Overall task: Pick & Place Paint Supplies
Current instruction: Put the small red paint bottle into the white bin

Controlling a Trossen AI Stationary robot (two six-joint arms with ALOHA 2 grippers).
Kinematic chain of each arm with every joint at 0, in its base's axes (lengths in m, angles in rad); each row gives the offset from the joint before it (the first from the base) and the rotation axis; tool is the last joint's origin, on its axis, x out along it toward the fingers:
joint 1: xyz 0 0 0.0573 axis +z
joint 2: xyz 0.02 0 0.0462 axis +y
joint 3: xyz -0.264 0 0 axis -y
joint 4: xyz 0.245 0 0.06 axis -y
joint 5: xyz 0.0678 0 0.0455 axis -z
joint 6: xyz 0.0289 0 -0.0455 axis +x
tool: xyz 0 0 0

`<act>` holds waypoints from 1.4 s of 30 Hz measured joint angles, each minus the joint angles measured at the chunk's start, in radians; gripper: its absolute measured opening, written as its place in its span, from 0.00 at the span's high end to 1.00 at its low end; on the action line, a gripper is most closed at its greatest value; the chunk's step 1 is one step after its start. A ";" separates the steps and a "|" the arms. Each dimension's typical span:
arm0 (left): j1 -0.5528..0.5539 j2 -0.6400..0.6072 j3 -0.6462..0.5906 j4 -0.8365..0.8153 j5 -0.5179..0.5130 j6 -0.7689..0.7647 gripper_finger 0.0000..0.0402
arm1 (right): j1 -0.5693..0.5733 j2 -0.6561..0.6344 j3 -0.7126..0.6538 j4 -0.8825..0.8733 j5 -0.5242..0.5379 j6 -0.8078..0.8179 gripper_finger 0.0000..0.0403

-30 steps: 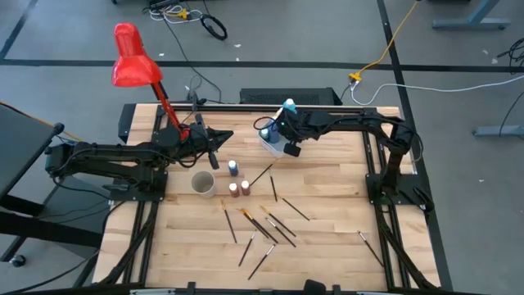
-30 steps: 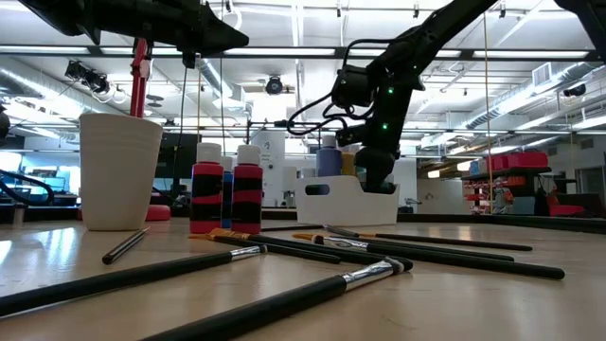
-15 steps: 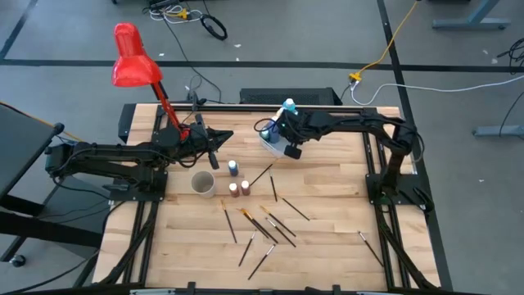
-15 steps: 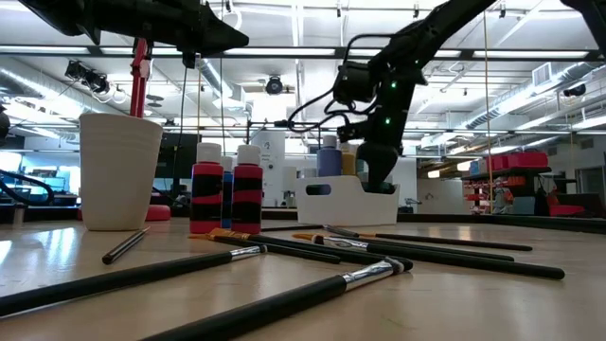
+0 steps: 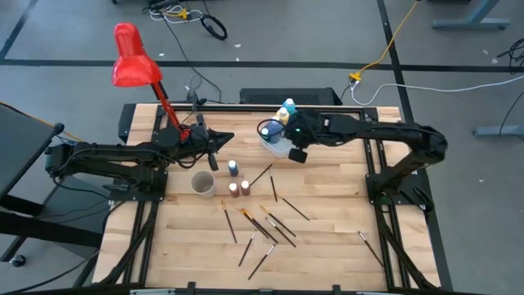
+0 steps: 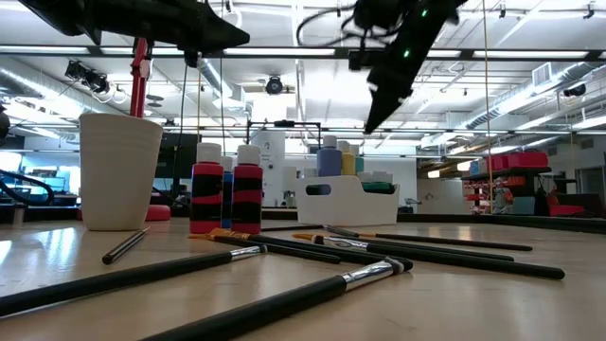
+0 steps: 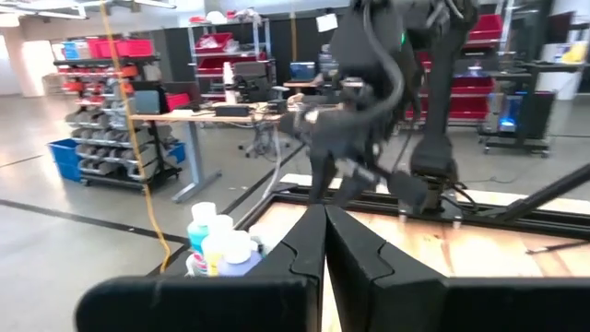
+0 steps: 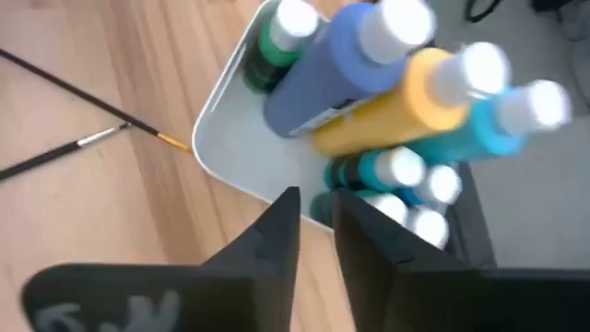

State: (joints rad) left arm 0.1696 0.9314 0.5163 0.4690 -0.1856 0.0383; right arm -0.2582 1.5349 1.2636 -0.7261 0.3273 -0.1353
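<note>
Two dark fingers of the right gripper point(image 8: 313, 217) stand a narrow gap apart with nothing between them, poised above the white tray point(image 8: 241, 166). In the tray stand paint bottles point(image 8: 364, 55): blue, yellow, teal and green, white-capped. The left gripper point(image 7: 324, 242) is pressed shut and empty, hanging over the table point(image 5: 327, 197) near the cup point(image 5: 203, 183). Three more bottles point(image 5: 233, 168) stand beside the cup, and brushes point(image 5: 266, 229) lie scattered across the wood nearer the front.

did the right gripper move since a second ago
Yes. In the low view the right gripper was down in the white tray; now it is well above the bottles, empty. From above it sits over the tray's right edge.
</note>
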 joint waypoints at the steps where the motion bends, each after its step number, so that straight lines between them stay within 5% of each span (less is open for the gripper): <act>1: 0.000 0.000 0.000 0.000 0.011 0.000 0.96 | 0.010 -0.022 0.000 -0.015 0.013 0.012 0.80; 8: 0.000 0.000 0.000 -0.001 0.056 0.001 0.96 | 0.072 -0.169 -0.014 -0.103 -0.060 0.193 0.71; 13: 0.000 0.000 0.000 -0.007 0.108 0.000 0.95 | 0.125 -0.309 -0.157 -0.034 -0.051 0.253 0.71; 22: -0.008 0.091 0.001 0.058 0.156 -0.064 0.80 | 0.221 -0.542 -0.545 0.426 -0.090 0.274 0.72; 30: -0.071 0.212 0.001 0.139 0.158 -0.107 0.72 | 0.255 -0.581 -0.740 0.634 -0.260 0.273 0.72; 42: -0.197 0.232 0.000 0.135 0.158 -0.157 0.74 | 0.293 -0.581 -0.791 0.742 -0.378 0.258 0.72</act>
State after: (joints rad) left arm -0.0274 1.1633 0.5163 0.6036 -0.0272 -0.1192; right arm 0.0348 0.9535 0.4728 0.0159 -0.0508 0.1230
